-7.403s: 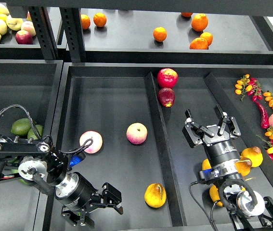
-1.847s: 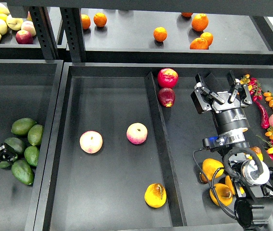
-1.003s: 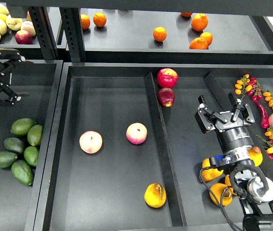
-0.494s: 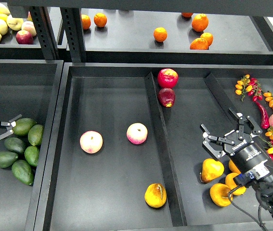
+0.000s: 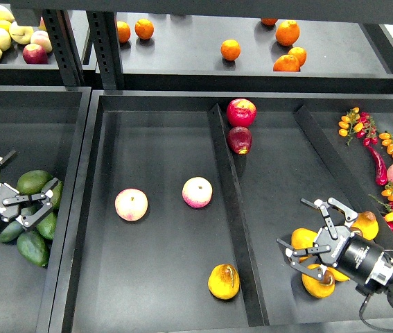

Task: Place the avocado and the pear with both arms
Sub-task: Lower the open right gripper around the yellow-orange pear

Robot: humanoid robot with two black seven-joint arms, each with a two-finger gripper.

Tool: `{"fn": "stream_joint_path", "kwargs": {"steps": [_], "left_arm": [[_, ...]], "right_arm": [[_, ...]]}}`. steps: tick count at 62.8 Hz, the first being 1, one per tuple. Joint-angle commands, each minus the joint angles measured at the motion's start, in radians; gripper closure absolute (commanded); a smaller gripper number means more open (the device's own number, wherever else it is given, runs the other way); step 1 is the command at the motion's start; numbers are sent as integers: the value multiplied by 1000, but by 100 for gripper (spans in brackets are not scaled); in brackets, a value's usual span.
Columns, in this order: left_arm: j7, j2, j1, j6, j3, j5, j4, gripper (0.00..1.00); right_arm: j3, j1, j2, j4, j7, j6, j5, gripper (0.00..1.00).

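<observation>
Several avocados lie in a pile in the left bin; the darkest ones are at the left, with lighter ones beside them. My left gripper is open and empty, its forked fingers spread right over the pile. A yellow-orange pear with a reddish-brown blotch lies at the front of the middle compartment. My right gripper is open and empty, low over a cluster of yellow pears at the front of the right compartment.
Two pink-yellow peaches lie in the middle compartment. Two red apples sit behind the divider. Peppers and small tomatoes fill the far right bin. Oranges and apples lie on the back shelf.
My left gripper has moved left and up, over the avocado pile. My right gripper has moved down and toward the front, over the yellow pears. Both stayed open.
</observation>
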Motion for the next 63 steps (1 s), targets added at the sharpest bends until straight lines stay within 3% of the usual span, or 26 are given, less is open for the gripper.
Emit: {"fn": "stream_joint_path", "kwargs": {"steps": [1,21,32,63], "left_arm": [[0,-48,21,0,-15,4,-7,1],[0,-112,81,0,-17,5,-13,1],[0,-112,86,0,-11,53,-29,1],[0,-112,87,0,3,56,-30,1]], "right_arm": [[-71,42,-4,-66,0,0,-20,0],[-270,171,22,-117,0,0,-76,0],[-364,213,95,-138,0,0,-109,0],[-408,273,316,-350,0,0,-136,0]]}}
